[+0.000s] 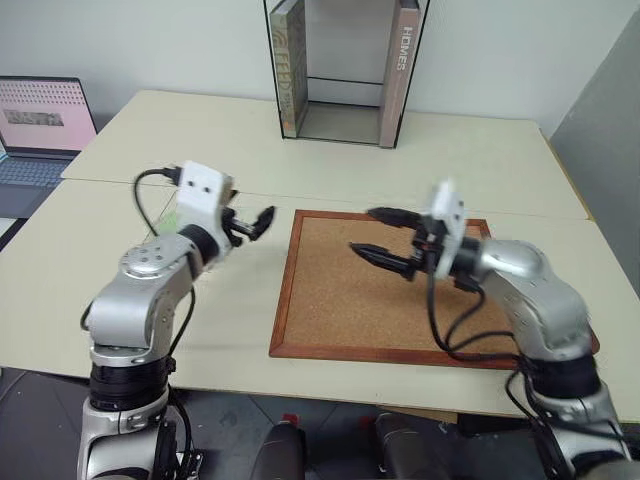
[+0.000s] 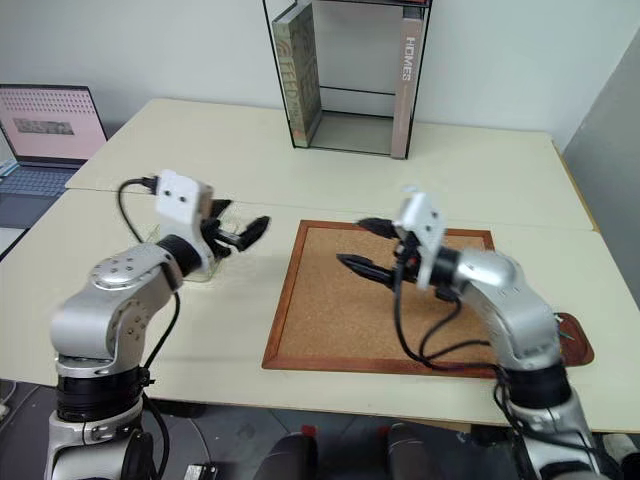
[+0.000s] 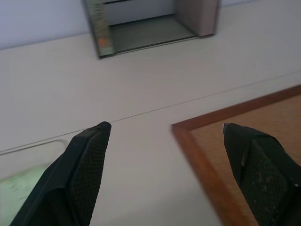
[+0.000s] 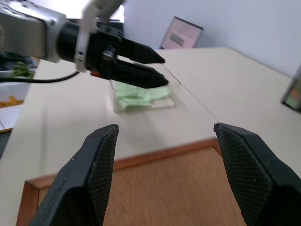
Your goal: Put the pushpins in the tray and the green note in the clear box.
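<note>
The corkboard (image 1: 400, 290) lies nearest, flat on the cream table (image 1: 120, 290), its wood frame running along the near edge and its cork face bare where it can be seen. The dark red-brown tray (image 2: 572, 338) peeks out just past the corkboard's right near corner, mostly hidden behind the right arm; whether any pushpins lie in it cannot be told.

The right gripper (image 1: 385, 233) hovers over the cork, pointing towards the robot's left, its 2 black fingers spread wide with nothing between them. In the right wrist view the same fingers (image 4: 89, 179) frame the corkboard's left edge and the table beyond.

The left gripper (image 1: 255, 224) hangs above the table just left of the corkboard's far left corner, pointing right. Its 2 fingers (image 3: 80, 174) stand well apart in the left wrist view, and they grip nothing.

Just behind and below the left gripper sits the clear box (image 4: 143, 96) on the table, left of the corkboard. The green note (image 4: 140, 98) lies inside it, pale green paper on the box floor.

Farther back, a black-framed glass book stand (image 1: 345, 75) holds 2 books upright at its sides. A laptop (image 1: 40, 125) stands open on the far left.
</note>
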Controlling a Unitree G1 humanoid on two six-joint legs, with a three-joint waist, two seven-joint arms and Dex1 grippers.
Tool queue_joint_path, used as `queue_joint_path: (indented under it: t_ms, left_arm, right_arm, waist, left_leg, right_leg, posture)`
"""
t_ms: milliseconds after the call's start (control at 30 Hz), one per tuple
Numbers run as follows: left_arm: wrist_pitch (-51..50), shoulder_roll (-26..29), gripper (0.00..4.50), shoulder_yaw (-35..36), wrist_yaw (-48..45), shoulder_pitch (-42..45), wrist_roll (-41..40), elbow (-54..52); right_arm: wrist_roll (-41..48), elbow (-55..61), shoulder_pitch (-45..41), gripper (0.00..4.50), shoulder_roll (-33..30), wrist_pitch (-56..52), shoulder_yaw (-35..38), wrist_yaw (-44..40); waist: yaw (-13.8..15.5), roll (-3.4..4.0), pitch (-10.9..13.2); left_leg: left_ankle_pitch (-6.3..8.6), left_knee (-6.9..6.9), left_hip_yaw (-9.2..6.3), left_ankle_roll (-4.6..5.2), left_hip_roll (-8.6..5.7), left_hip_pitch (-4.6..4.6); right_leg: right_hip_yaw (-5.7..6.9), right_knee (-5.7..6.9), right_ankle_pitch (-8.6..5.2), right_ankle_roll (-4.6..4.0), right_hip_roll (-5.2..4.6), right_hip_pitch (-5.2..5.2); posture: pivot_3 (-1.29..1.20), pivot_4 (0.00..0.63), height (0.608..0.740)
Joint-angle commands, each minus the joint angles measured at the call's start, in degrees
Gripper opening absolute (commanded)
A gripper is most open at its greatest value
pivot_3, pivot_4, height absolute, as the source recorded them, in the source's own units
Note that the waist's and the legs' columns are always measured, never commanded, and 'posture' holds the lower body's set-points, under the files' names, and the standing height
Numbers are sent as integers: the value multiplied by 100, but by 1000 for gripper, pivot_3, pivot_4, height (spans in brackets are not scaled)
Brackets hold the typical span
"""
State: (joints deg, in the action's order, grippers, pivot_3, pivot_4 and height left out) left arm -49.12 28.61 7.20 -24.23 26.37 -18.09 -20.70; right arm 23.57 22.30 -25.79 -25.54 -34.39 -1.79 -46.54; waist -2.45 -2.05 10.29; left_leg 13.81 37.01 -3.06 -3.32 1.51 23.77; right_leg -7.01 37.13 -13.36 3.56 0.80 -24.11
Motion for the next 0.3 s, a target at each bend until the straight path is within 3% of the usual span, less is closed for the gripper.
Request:
queue_joint_path:
  t_ms: [33,300]
  left_arm:
    - [628,78,4061,-544,-740,-290,-163,-238]
    - [1678,33,4061,-946,-1492,-351,-88,310]
  right_arm:
    - [210,934,798,3446,-453,33,648,82]
    - [323,1233,1628,3446,-852,235,1161,201]
  waist:
    - [-21,3,-2]
    - [-95,3,-1]
  left_leg:
    - [0,2,3,1,3,-2]
    - [-11,4,18,17,9,-44]
  right_leg:
    - [0,1,-4,-3,3,-1]
    - [-7,13,-24,11,11,24]
  posture:
    - [0,150,740]
    - [0,150,740]
